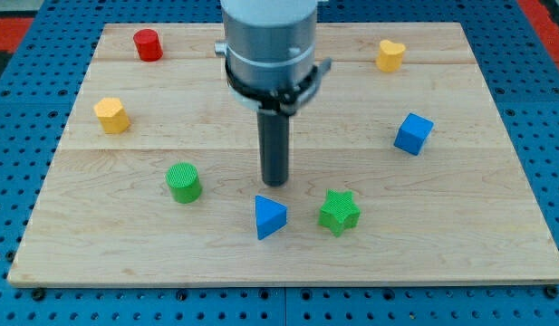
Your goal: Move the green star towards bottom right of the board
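1. since my tip stands just up-left of the green star, above the blue triangle, it should push from the star's upper left, through its centre.
2. no hand exists; nothing is held.
3. star lies flat on the surface, bottom centre; no long axis shows.
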You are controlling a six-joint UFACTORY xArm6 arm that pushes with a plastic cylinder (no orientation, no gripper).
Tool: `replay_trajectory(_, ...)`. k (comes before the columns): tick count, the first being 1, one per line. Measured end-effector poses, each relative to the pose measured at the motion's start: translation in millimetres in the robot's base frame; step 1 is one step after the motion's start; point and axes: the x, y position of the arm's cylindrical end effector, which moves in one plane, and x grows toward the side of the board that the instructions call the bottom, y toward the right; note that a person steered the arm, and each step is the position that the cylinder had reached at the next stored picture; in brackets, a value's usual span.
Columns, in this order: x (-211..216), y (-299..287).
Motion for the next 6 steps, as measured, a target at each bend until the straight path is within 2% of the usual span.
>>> replay_trajectory(1, 30.3, 62.2)
replay_trajectory(2, 37.1, 108.9)
replay_trajectory(4, 15.3, 97.3)
replay_trajectory(6, 3.3, 149.3)
